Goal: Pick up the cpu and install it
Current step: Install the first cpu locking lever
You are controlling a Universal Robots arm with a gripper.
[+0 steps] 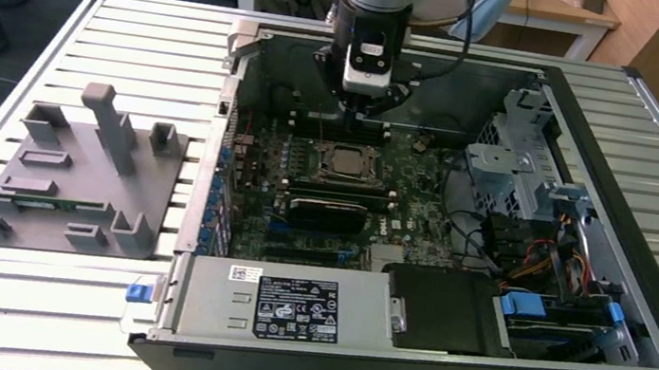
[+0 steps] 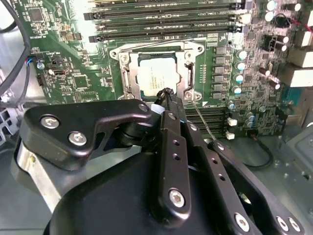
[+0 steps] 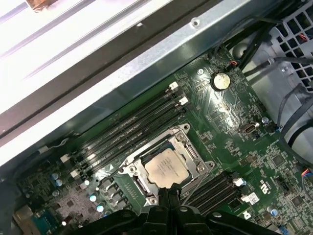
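Note:
The cpu point(image 1: 342, 161) lies flat inside the dark socket frame point(image 2: 128, 73) on the green motherboard point(image 1: 414, 225), silver top up. It also shows in both wrist views: cpu point(image 2: 155, 78), cpu point(image 3: 166, 169). My gripper point(image 1: 363, 105) hangs over the board just behind the socket, inside the open computer case. Its two black fingers point(image 2: 168, 122) are pressed together with nothing between them, and their tips sit a little above the cpu's edge. In the first wrist view the gripper point(image 3: 168, 192) points at the socket's near rim.
Black memory slots point(image 2: 161, 22) run beside the socket. The case wall point(image 1: 240, 87) and a metal drive cage point(image 1: 518, 162) flank the board. A power supply point(image 1: 288, 304) sits in front. A grey fixture tray point(image 1: 62, 179) with a green memory strip point(image 1: 53, 201) stands at the exterior view's left.

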